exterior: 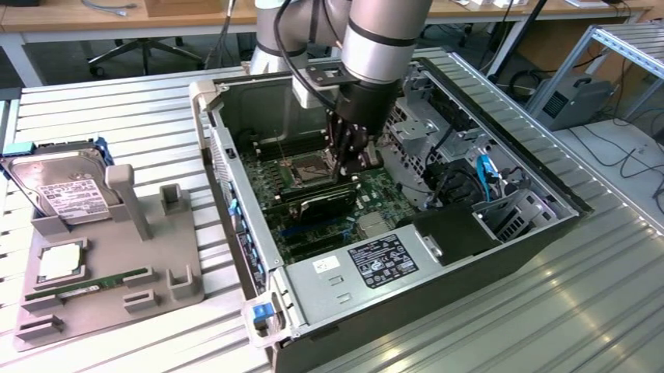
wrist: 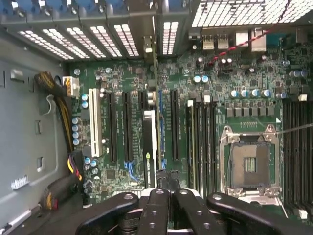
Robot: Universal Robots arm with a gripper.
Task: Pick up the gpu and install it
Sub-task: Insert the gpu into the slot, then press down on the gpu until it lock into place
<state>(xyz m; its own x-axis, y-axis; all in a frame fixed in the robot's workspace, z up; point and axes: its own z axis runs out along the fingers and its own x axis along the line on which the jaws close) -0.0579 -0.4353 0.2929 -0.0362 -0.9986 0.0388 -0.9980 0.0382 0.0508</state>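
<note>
One silver-and-black arm reaches steeply down into the open computer case, its wrist nearly vertical and the gripper just above the motherboard. In the wrist view the black gripper has its fingers drawn together, shut on nothing above the gpu.

The case lies on its side on a bench of ribbed metal slats, its open face turned up. Beside the case, towards the exterior view's left, a grey holder tray carries a hard drive standing in a slot, a processor lying flat and a narrow memory stick. Beyond the case are wooden desks and an office chair — a workshop room with cables on the floor.

The gpu stands on edge, seen edge-on from the wrist, its long axis running along the expansion slots — one end towards the case's slotted rear brackets. In the exterior view its dark body sits low against the motherboard, directly under the gripper and just beside the processor socket.
</note>
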